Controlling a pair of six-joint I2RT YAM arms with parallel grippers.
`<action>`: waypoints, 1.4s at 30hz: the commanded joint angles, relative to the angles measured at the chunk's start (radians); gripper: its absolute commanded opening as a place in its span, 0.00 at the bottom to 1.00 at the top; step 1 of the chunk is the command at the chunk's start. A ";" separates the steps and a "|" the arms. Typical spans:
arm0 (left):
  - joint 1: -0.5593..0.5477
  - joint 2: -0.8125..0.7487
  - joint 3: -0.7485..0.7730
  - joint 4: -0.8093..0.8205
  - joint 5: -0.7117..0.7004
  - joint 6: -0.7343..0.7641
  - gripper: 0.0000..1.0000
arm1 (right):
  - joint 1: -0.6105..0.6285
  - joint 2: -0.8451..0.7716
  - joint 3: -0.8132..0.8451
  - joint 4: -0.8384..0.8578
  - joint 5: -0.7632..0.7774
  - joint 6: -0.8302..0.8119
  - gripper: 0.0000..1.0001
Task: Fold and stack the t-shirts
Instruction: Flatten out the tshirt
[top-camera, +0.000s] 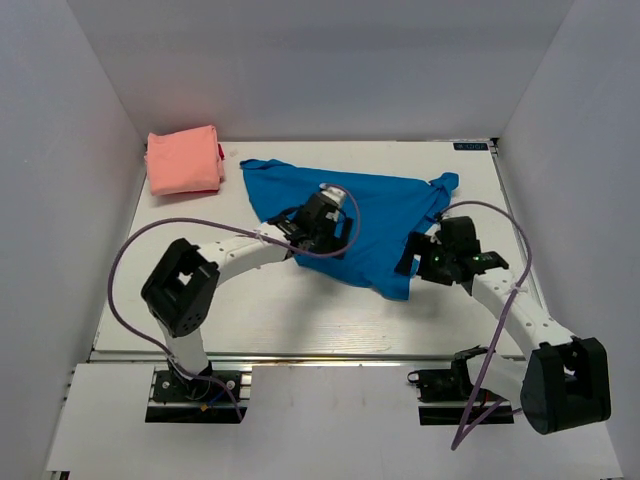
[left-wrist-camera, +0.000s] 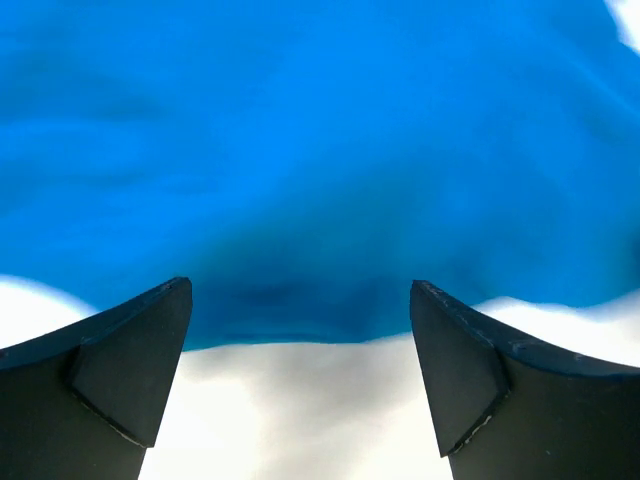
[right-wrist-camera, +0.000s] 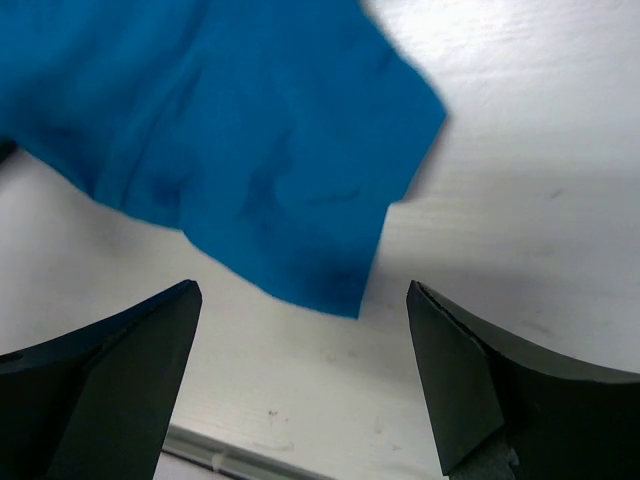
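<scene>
The bright blue t-shirt (top-camera: 385, 215) lies spread and rumpled in the middle of the table. The salmon-pink t-shirt (top-camera: 183, 160) lies folded in the back left corner. My left gripper (top-camera: 312, 228) hangs low over the blue shirt's near left part. It is open and empty, and the blue cloth (left-wrist-camera: 320, 150) has its edge lying between the fingers (left-wrist-camera: 130, 370). My right gripper (top-camera: 418, 258) is at the shirt's near right side, open and empty. A corner of the blue shirt (right-wrist-camera: 250, 170) lies just ahead of its fingers (right-wrist-camera: 460, 380).
White walls close in the table on the left, back and right. The table's near edge (right-wrist-camera: 230, 455) shows as a metal strip close below the right gripper. A purple cable (top-camera: 125, 255) loops from the left arm.
</scene>
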 joint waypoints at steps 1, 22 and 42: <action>0.072 -0.110 -0.015 -0.106 -0.264 -0.080 1.00 | 0.057 0.015 -0.054 -0.031 -0.021 0.053 0.89; 0.569 0.149 0.111 0.034 -0.066 -0.117 1.00 | 0.192 0.291 -0.099 0.176 0.137 0.266 0.80; 0.594 0.239 0.130 0.161 0.277 -0.031 0.00 | 0.195 0.202 -0.074 0.270 0.094 0.194 0.00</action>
